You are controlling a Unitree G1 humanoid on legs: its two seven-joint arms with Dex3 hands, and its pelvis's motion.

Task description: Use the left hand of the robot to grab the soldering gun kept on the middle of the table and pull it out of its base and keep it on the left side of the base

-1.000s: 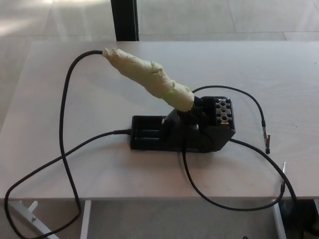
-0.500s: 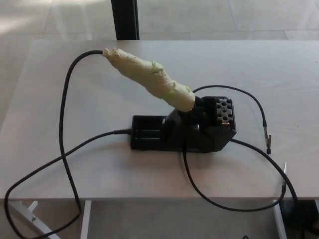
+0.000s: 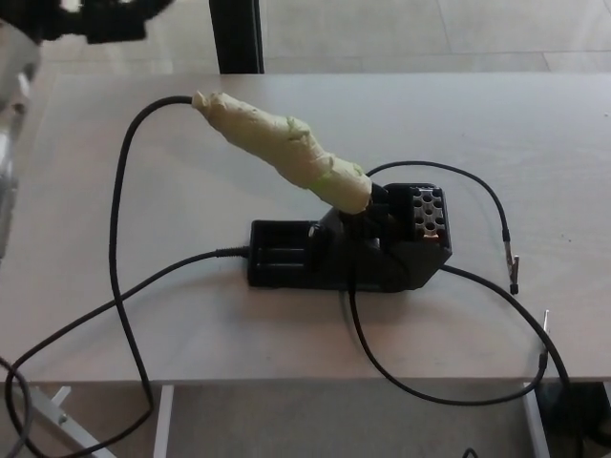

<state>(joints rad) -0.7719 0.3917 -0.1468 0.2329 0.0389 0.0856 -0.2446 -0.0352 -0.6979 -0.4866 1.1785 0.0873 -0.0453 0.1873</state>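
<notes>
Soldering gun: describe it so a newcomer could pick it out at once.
Start at the pale table and find the black base near its middle. The soldering gun sticks out of that base, slanting up toward the table's far left. It is the only thing wrapped in pale yellow-green tape, with a black cable leaving its upper end.

Left hand black, blocky, blurred; pale grey rounded forearm shell at frame edge
</notes>
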